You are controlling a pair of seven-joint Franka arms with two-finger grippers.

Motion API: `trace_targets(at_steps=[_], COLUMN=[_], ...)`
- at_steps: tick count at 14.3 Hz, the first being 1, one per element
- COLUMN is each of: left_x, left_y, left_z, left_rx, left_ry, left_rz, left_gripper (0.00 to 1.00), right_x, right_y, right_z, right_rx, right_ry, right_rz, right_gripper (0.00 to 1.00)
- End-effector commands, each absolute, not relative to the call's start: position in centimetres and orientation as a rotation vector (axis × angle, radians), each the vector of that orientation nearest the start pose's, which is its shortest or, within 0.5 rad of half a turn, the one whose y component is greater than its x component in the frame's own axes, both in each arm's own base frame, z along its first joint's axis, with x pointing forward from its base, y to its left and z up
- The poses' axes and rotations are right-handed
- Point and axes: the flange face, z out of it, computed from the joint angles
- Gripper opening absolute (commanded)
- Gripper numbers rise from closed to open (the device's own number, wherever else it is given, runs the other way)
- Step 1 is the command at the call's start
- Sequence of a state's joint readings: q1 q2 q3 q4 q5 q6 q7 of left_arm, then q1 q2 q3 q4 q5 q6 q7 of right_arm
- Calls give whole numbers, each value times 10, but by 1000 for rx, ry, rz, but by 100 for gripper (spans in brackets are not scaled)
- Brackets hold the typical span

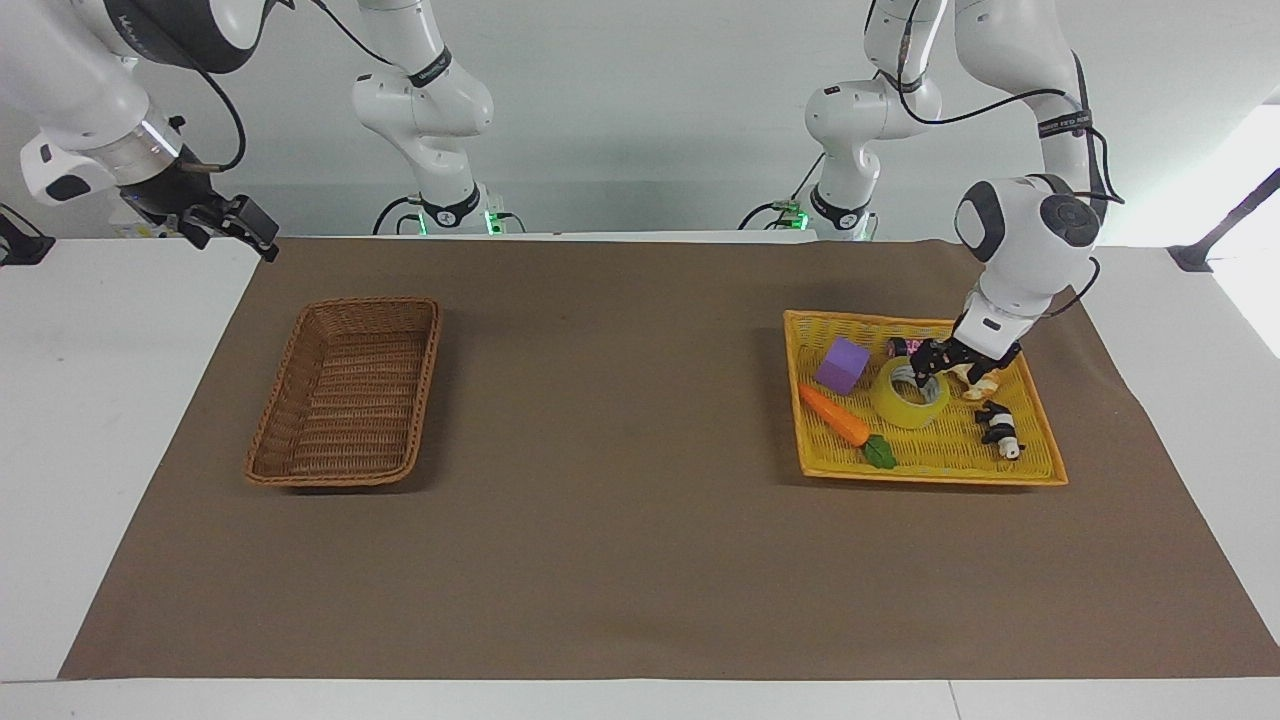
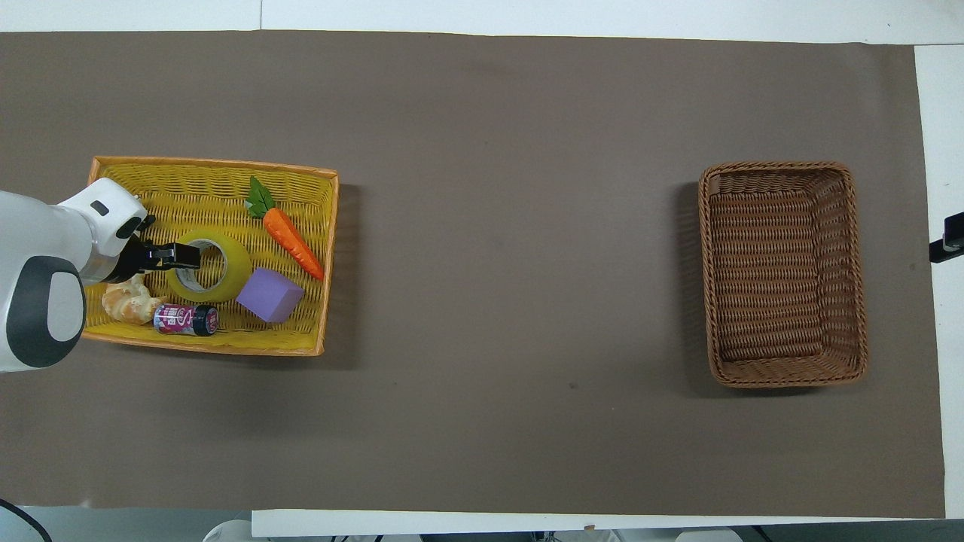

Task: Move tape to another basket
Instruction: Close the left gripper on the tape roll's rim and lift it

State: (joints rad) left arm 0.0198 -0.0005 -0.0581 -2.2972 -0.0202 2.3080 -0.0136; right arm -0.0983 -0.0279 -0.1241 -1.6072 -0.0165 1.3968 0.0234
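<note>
On the table:
Surface: brown paper mat [image 1: 620,520] on a white tabletop [image 1: 110,400], pale wall.
Yellow-orange woven tray basket [image 1: 1040,440]: thick translucent yellow tape roll [image 1: 905,405], purple foam cube [image 1: 842,364], orange toy carrot [image 1: 835,414], croissant [image 2: 124,299], small can [image 2: 185,319], panda figure [image 1: 999,428].
Dark-brown wicker basket [image 1: 345,390]: toward the right arm's end.
Left gripper [image 1: 925,366]: fingers spread at the tape's rim; grasp cannot be told.
Right gripper [image 1: 240,225]: waiting at the mat's corner, fingers open.

One high camera faces the robots across the table; another looks steeply down from above them. Both show the brown mat [image 1: 620,560].
</note>
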Motion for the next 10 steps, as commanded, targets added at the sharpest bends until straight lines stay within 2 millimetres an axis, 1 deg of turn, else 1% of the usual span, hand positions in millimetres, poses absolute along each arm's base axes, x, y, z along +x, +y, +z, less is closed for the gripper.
trace_targets(at_steps=[1, 3, 5, 7, 9, 10], left_x=[512, 508, 509, 509, 509, 511], left_y=[-22, -22, -21, -21, -23, -20], left_z=[341, 335, 328, 324, 318, 318], left_rx=[-3145, -3145, -3144, -3144, -3144, -3145], left_ry=[-32, -49, -104, -109, -109, -114], left_rz=[-34, -12, 8, 15, 25, 6], left_gripper=[74, 73, 70, 66, 60, 56], right_x=[505, 505, 505, 505, 505, 504], right_y=[-119, -119, -119, -119, -120, -120], right_z=[610, 610, 610, 610, 610, 610], right_rx=[-3106, -3106, -3106, -3106, -3105, -3107], right_ry=[359, 359, 359, 359, 361, 361], right_rz=[293, 293, 293, 293, 293, 293], right_gripper=[100, 100, 100, 100, 100, 100])
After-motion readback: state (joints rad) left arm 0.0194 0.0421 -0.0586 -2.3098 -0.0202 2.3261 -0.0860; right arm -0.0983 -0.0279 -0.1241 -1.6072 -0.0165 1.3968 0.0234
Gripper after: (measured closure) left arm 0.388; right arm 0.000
